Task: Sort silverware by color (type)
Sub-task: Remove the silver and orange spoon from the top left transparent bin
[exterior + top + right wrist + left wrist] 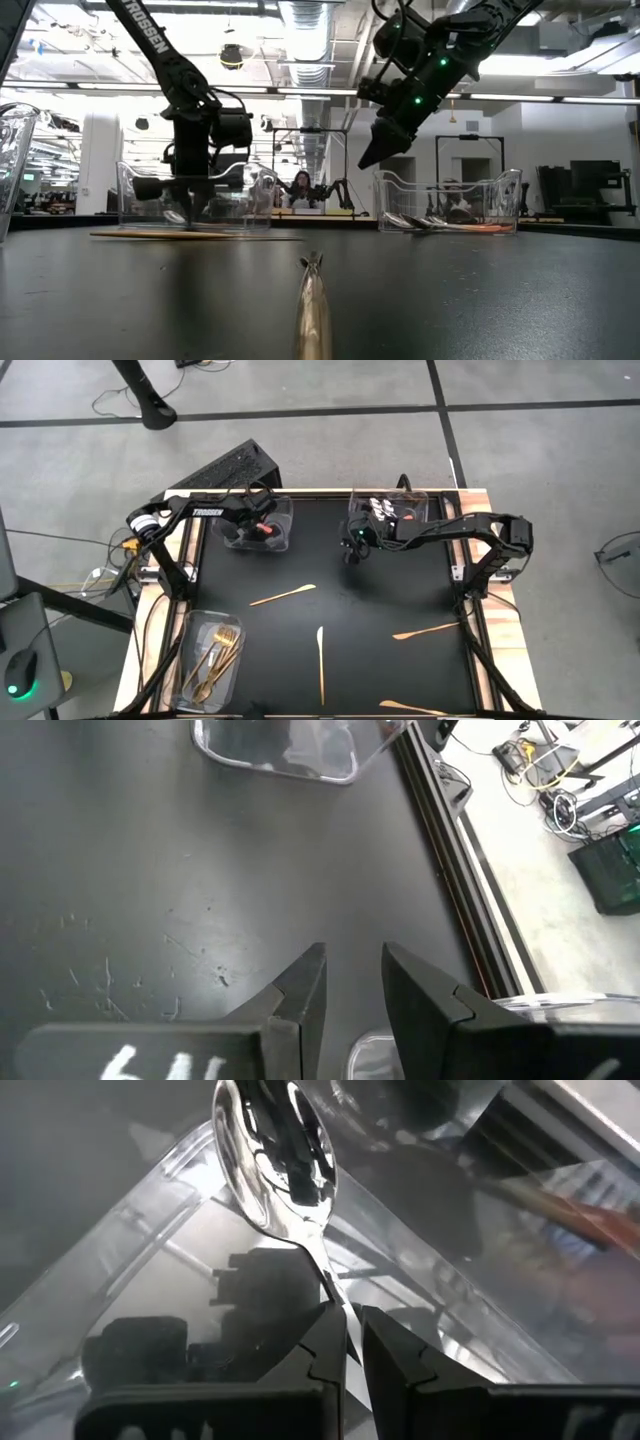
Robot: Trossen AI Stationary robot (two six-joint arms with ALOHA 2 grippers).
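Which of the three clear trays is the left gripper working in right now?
The far-left tray: the left gripper is inside it, shut on a spoon.

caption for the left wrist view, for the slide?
Left hand shut on a spoon by its neck, inside a clear tray.

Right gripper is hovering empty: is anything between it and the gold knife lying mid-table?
Nothing visible. The right gripper hangs open above bare mat, and the gold knife lies in the open, apart from other pieces. The left gripper is off in its own tray, shut on a spoon.
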